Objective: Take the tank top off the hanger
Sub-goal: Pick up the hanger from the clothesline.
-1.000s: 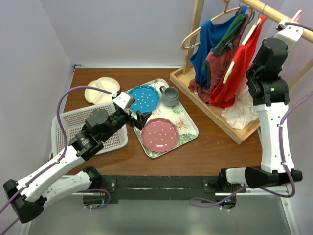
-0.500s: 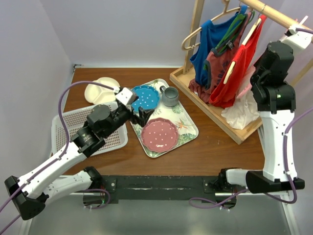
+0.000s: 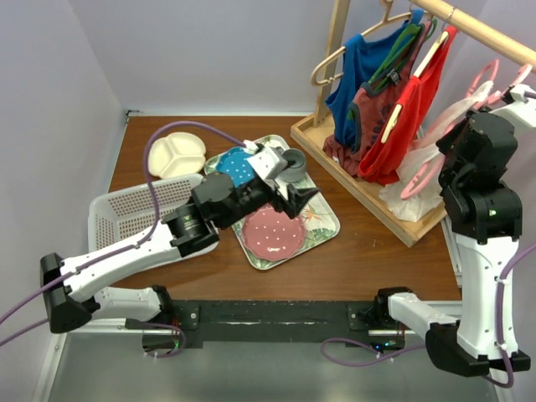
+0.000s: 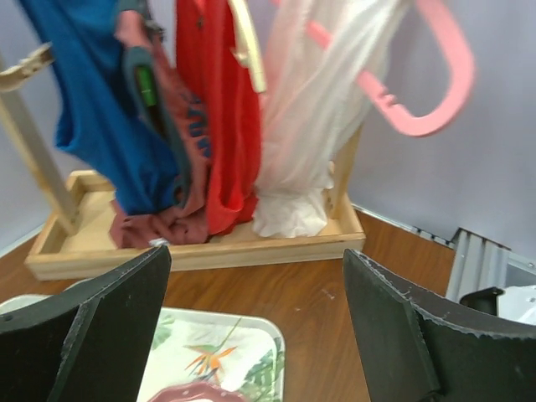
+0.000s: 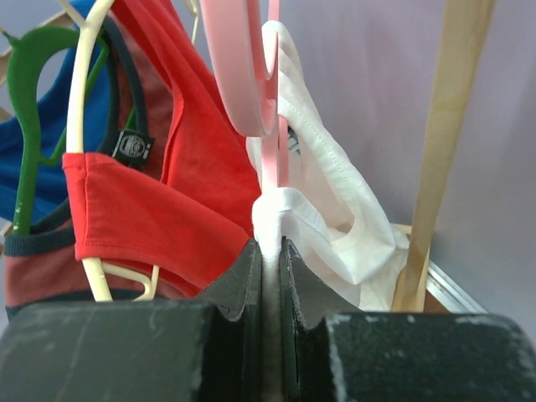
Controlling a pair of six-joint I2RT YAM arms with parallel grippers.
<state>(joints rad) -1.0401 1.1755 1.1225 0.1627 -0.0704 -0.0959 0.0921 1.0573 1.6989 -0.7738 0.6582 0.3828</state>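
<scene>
A white tank top [image 3: 416, 161] hangs on a pink hanger [image 3: 487, 70], held in front of and below the wooden rail [image 3: 474, 28]. My right gripper [image 5: 270, 251] is shut on the hanger's pink bar and the white strap over it; the pink hanger [image 5: 241, 75] rises above the fingers and the white tank top [image 5: 339, 222] drapes to the right. In the top view the right gripper [image 3: 507, 95] is high at the right. My left gripper [image 3: 305, 198] is open and empty above the tray, facing the rack. Its wrist view shows the white tank top [image 4: 308, 109] and pink hanger [image 4: 437, 100] ahead of the left gripper [image 4: 255, 310].
The wooden rack base [image 3: 362, 182] holds a red top [image 3: 405, 121], a maroon top and a blue top [image 3: 355, 77] on other hangers. A floral tray [image 3: 321, 223] carries a pink plate [image 3: 272, 231], blue plate [image 3: 238, 168] and grey cup [image 3: 294, 164]. A white basket [image 3: 126, 209] and cream divided plate [image 3: 176, 153] lie left.
My right gripper has drawn the pink hanger and white tank top away from the rail, out toward the front. My left arm has swung right over the tray toward the rack.
</scene>
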